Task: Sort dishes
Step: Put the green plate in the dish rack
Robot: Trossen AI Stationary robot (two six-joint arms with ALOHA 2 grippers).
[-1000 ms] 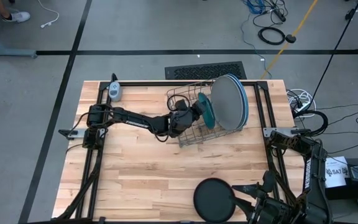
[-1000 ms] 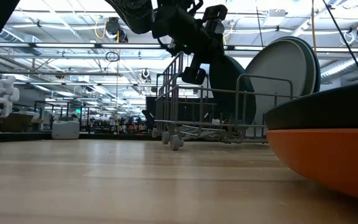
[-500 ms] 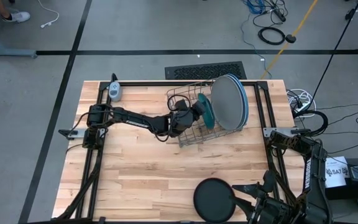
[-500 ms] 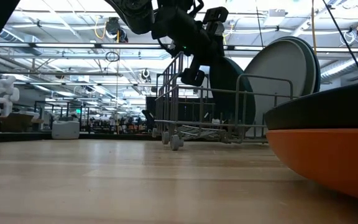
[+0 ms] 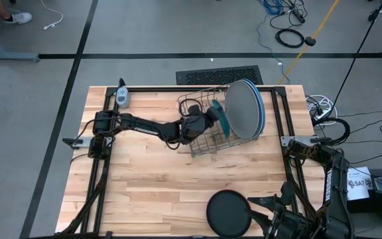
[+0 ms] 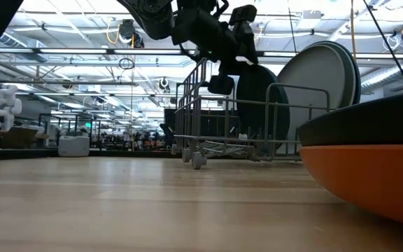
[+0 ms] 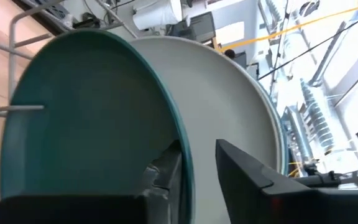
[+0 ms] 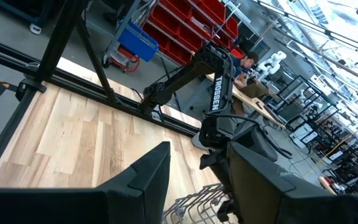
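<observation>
Now the left gripper (image 5: 212, 119) is seen w/ its fingers parted around the rim of the dark teal plate (image 5: 222, 118), where half a sec ago they were clamped on it. The plate has been left upright in the grey wire dish rack (image 5: 201, 143), just beside the large pale plates (image 5: 244, 109); the fingers will probably close on it again next. The right gripper (image 8: 197, 177) is parked at the table's near right, jaws partly apart, empty. The black pan (image 5: 228, 212) is left on the table.

glossy teal plate (image 7: 92, 124) — wire rack (image 5: 201, 123)
</observation>
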